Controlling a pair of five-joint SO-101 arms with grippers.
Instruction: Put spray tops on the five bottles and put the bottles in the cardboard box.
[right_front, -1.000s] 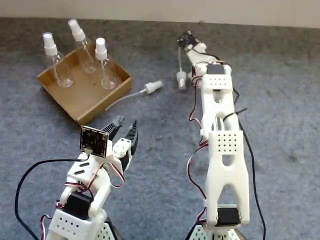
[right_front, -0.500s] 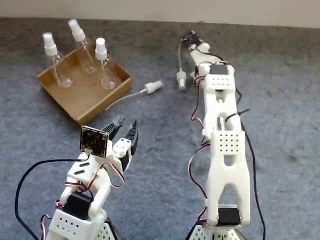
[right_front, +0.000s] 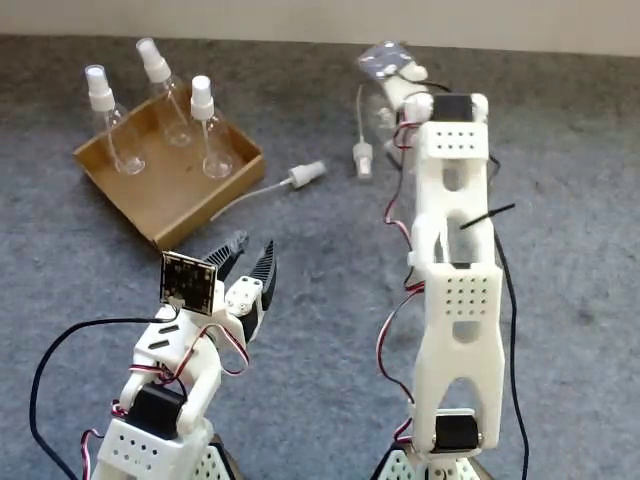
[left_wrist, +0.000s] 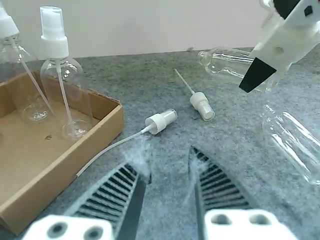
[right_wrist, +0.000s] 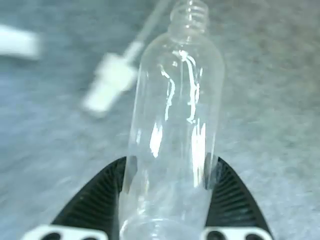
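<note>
My right gripper (right_wrist: 170, 165) is shut on a clear uncapped bottle (right_wrist: 175, 115), gripping its lower body. From the left wrist view this bottle (left_wrist: 222, 58) lies level in the air, its open neck towards the box. A second bare bottle (left_wrist: 295, 145) lies on the carpet beside it. Two loose spray tops (right_front: 306, 175) (right_front: 362, 158) rest on the carpet between the box and the right arm. The cardboard box (right_front: 150, 215) at the far left holds three capped bottles (right_front: 210, 135). My left gripper (right_front: 250, 262) stands open near the front, empty.
Grey carpet covers the whole work surface (right_front: 560, 200). The long dip tube (right_front: 240, 200) of one spray top runs back to the box's near corner. Open carpet lies between the left gripper and the loose tops.
The right arm has risen and drawn back a little, carrying the bottle with it. The left arm has stayed still.
</note>
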